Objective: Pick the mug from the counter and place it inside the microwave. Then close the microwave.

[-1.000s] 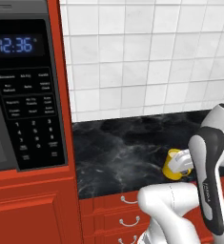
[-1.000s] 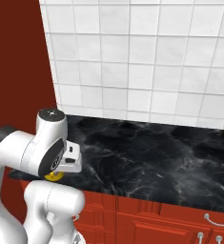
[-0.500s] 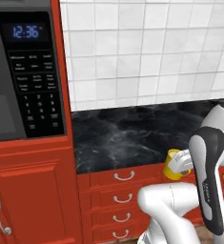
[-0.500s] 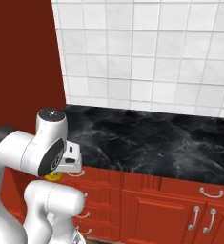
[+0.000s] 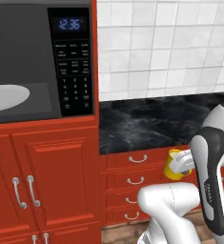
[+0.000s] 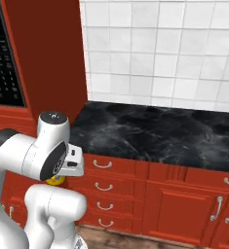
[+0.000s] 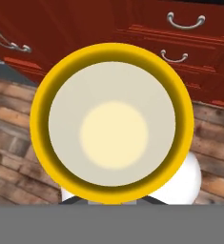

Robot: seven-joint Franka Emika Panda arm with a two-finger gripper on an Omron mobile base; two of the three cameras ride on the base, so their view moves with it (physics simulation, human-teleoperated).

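Note:
The small yellow mug (image 5: 170, 167) hangs in the air in front of the red drawers, below the edge of the black veined counter (image 5: 147, 126). My gripper (image 5: 179, 162) is shut on it. In the right base view the mug (image 6: 55, 181) peeks out under the white hand. In the hand view I look straight into the mug (image 7: 112, 124) and its cream inside; the fingertips are hidden behind it. The grey microwave (image 5: 32, 57) is at the upper left, a pale round plate showing inside it. Its black keypad (image 5: 74, 71) with blue digits lies left of the counter.
Red cabinet doors (image 5: 56, 186) with silver handles fill the space under the microwave. Red drawers (image 6: 111, 189) run below the counter (image 6: 150, 131). White wall tiles (image 6: 160, 53) back the counter. A brown wood floor (image 7: 18, 133) lies beneath the mug.
The whole scene has shifted right and further away in both base views, so the base has moved. More of the microwave shows now. The mug stays in the shut gripper.

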